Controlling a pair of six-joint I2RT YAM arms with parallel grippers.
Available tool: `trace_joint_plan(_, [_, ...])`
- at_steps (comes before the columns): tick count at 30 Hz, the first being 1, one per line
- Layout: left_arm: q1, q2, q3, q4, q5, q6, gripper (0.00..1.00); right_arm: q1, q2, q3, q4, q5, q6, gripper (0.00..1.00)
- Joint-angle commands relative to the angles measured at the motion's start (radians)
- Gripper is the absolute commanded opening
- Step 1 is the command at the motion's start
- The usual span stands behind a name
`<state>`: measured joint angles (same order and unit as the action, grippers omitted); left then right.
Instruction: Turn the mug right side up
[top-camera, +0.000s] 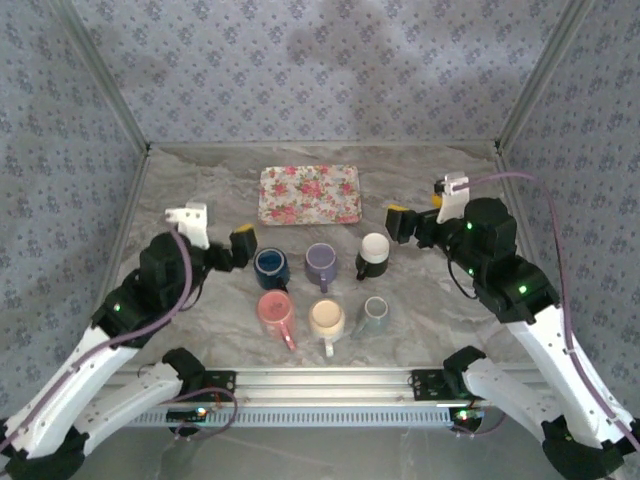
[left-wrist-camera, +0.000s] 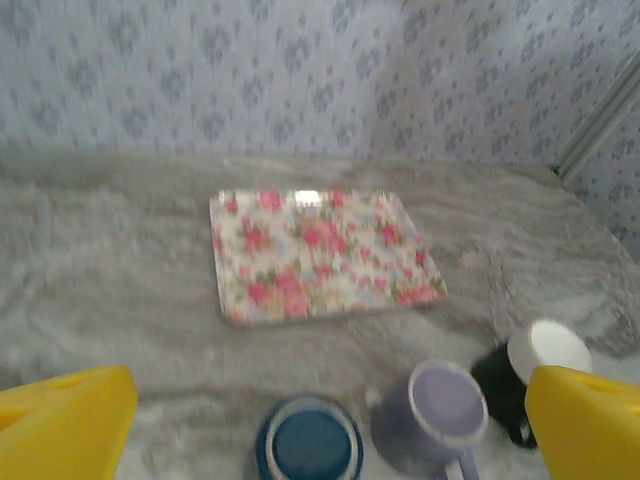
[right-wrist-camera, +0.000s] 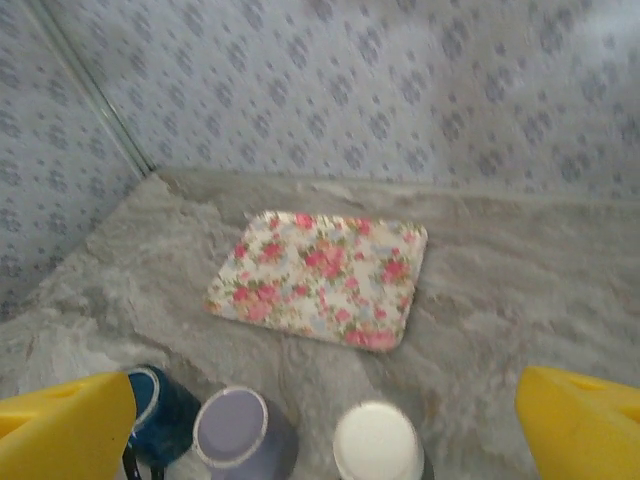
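tabletop (top-camera: 200, 320) is showing a grey, veined, stone-like surface, and walls (top-camera: 300, 70) printed with a small repeating motif are closing it in. at the left, the left claw (left-wrist-camera: 320, 428) is hovering with its blocky yellow fingers (left-wrist-camera: 62, 425) standing wide apart, gripping nothing, just beside the blue mug (top-camera: 270, 268). six mugs are standing in two rows of three between the arms, near the ribbed metal rail (top-camera: 320, 380). the blue mug is showing a glossy round rim, and the pink mug (top-camera: 275, 313) is sitting in front of it. in the middle, a flat rectangular tray (top-camera: 310, 194) with rounded corners and a rose print is lying behind the rows; the purple mug (top-camera: 321, 265) is sitting behind the cream mug (top-camera: 327, 320). farther right, the black mug (top-camera: 374, 255), white and round on top, is sitting behind the pale grey mug (top-camera: 376, 316). i cannot tell which mug is resting mouth down. at the right, the right claw (right-wrist-camera: 322, 425) is hanging with its yellow fingers spread wide, holding nothing, just beside the black mug.
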<state>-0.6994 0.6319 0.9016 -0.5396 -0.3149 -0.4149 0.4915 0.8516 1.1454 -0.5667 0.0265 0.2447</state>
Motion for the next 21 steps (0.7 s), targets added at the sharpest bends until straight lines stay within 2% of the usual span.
trace_joint_plan(1, [0.045, -0.056, -0.036, -0.157, 0.130, -0.189, 1.00, 0.035, 0.095, 0.083, -0.259, -0.008, 0.078, 1.00])
trace_joint_plan(4, [0.063, 0.020, -0.015, -0.283, 0.175, -0.192, 1.00, 0.086, 0.120, 0.096, -0.341, 0.106, 0.108, 1.00])
trace_joint_plan(6, [0.062, 0.080, -0.001, -0.336, 0.195, -0.179, 1.00, 0.085, 0.146, 0.116, -0.407, 0.105, 0.119, 1.00])
trace_joint_plan(11, [0.061, 0.135, 0.028, -0.343, 0.196, -0.130, 1.00, 0.128, 0.308, 0.224, -0.581, 0.221, 0.215, 1.00])
trace_joint_plan(12, [0.061, 0.144, 0.025, -0.326, 0.197, -0.119, 1.00, 0.127, 0.340, 0.230, -0.593, 0.205, 0.224, 1.00])
trace_joint_plan(14, [0.061, 0.167, 0.028, -0.300, 0.194, -0.106, 1.00, 0.099, 0.406, 0.254, -0.639, 0.241, 0.365, 1.00])
trace_joint_plan(17, [0.062, 0.200, 0.030, -0.268, 0.183, -0.093, 1.00, 0.055, 0.468, 0.255, -0.606, 0.160, 0.533, 1.00])
trace_joint_plan(19, [0.062, 0.206, 0.017, -0.233, 0.172, -0.096, 1.00, 0.040, 0.500, 0.255, -0.550, 0.102, 0.603, 1.00])
trace_joint_plan(21, [0.061, 0.208, -0.004, -0.193, 0.184, -0.107, 1.00, 0.038, 0.559, 0.290, -0.543, 0.126, 0.615, 1.00])
